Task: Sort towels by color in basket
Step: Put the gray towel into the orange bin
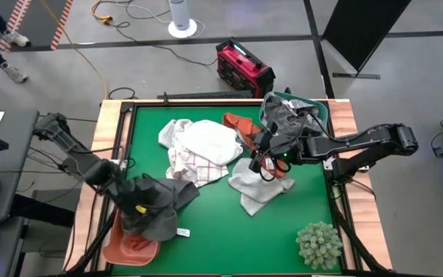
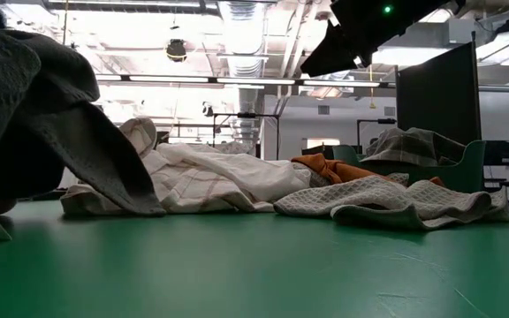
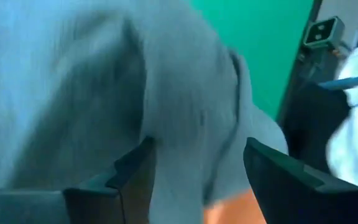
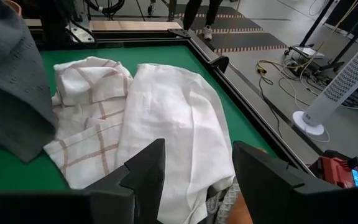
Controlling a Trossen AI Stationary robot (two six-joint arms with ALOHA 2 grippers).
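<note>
Bench (image 1: 206, 231), green: my left hand (image 1: 133, 206), lower left of the high view, fingers parted with dark grey towel (image 1: 156, 201) hanging between them, over the rust-orange basket (image 1: 129, 248) at the bench's lower-left edge. My right hand (image 1: 261, 160), right of centre, released and empty above the pale grey towel (image 1: 256, 185) and rust-orange towel (image 1: 241, 123). Centre: white towel (image 1: 210, 141) on white checked towel (image 1: 184, 163); upper right: green basket (image 1: 323, 111) holding grey cloth.

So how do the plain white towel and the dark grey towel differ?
The plain white cloth towel lies spread mid-table, clear of both tools; the dark grey cloth towel is bunched at the left tool, draped over an orange basket. Both are soft and crumpled.
</note>
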